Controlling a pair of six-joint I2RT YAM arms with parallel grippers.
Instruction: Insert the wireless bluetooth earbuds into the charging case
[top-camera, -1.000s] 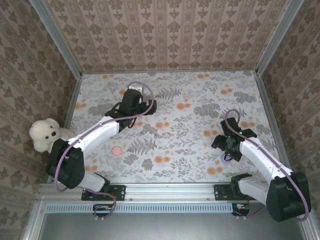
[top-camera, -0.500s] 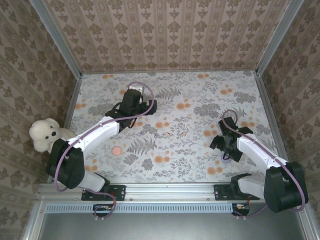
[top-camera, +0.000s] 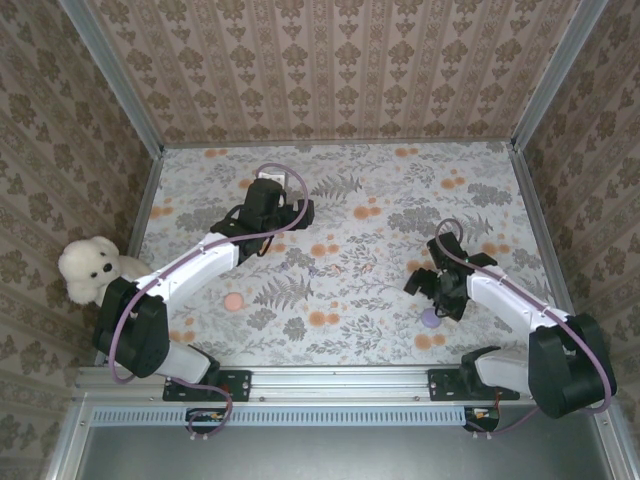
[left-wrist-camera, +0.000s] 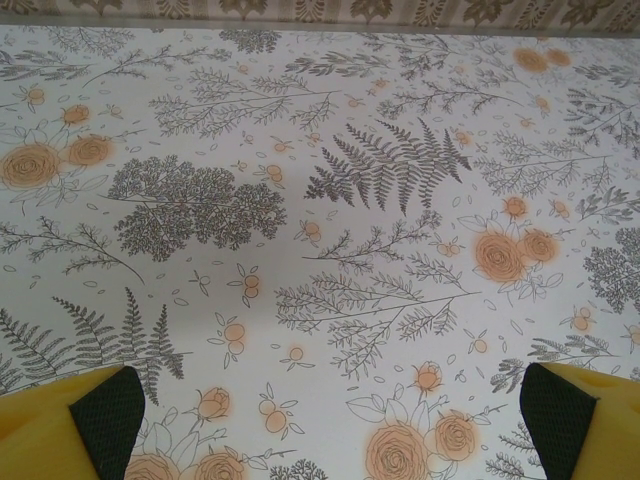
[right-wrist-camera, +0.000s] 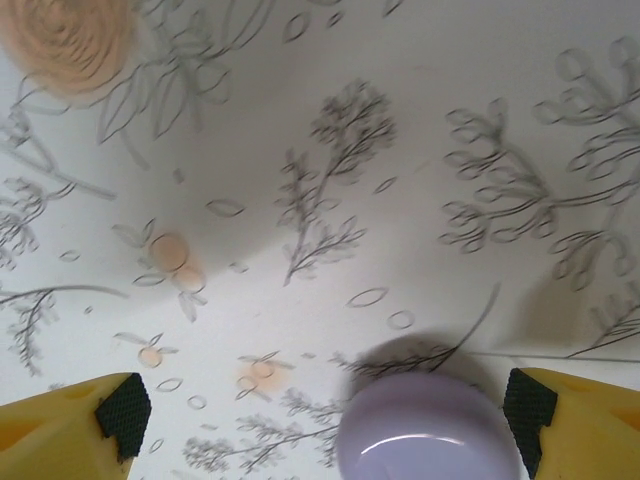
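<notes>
Two grippers are being held spread above the flowered table (top-camera: 380, 180). At the far left, the left gripper (left-wrist-camera: 332, 425) is being held wide open, with nothing grasped between its yellow fingers (left-wrist-camera: 50, 435), and printed ferns and orange roses are being seen between the black pads (left-wrist-camera: 110, 420). At the near right, the right gripper (right-wrist-camera: 325, 410) is likewise being held released, jaws apart. The lavender charging case (right-wrist-camera: 425, 440) is lying on the table beneath it, nearer one finger than the other, and whether it is being touched cannot be told. A small pink round object (top-camera: 233, 301) is lying beside the left arm (top-camera: 195, 265), well apart from the case. A white plush dog (top-camera: 90, 268) is being propped beyond the table's left edge
</notes>
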